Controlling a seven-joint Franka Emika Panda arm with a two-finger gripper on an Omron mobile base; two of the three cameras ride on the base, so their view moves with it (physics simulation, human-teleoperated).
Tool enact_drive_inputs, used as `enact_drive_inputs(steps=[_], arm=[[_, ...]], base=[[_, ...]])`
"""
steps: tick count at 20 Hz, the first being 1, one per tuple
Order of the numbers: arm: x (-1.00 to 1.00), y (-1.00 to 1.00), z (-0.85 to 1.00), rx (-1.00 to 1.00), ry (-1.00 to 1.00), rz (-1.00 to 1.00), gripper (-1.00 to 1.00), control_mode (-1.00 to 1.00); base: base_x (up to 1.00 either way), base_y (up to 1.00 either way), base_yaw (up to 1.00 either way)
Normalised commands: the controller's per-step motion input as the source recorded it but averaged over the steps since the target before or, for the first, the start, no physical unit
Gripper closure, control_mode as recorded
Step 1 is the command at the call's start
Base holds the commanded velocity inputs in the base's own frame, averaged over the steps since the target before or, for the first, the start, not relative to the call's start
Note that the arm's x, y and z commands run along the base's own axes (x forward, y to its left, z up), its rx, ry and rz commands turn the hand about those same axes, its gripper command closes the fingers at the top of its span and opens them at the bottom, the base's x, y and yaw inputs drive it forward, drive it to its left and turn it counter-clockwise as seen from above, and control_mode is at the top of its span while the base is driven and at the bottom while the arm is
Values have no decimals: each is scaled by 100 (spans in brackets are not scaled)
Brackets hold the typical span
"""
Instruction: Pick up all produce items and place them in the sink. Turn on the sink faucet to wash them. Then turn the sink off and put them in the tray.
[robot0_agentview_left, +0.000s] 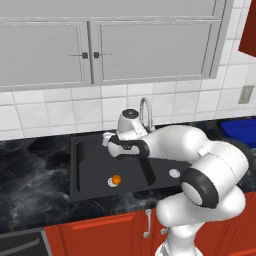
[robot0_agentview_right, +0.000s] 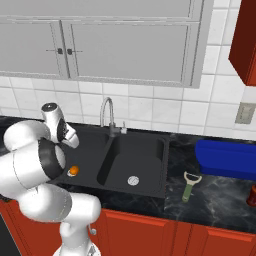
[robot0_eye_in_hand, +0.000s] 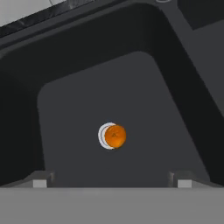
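1. Orange fruit (robot0_eye_in_hand: 115, 135) lies in the left basin of the sink (robot0_agentview_left: 92, 170), resting against its silver drain, likely rolled to the low point.
2. Robot fingers (robot0_eye_in_hand: 112, 183) are released and empty, well above the fruit, which sits at their twelve o'clock in the hand view.
3. Right base view shows the faucet (robot0_agentview_right: 107, 115), blue tray (robot0_agentview_right: 225, 159) and peeler (robot0_agentview_right: 188, 185) on the worktop at the sink's three o'clock.
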Motion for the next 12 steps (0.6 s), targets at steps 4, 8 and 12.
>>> enact_drive_inputs(steps=[4,8,12], arm=[[-40,-19,42,0,0,9,-100,-100],[-51,-31,29,0,0,9,-100,-100],[-68,-25,10,0,0,6,-100,-100]], base=[[0,0,0],[0,0,0],[0,0,0]])
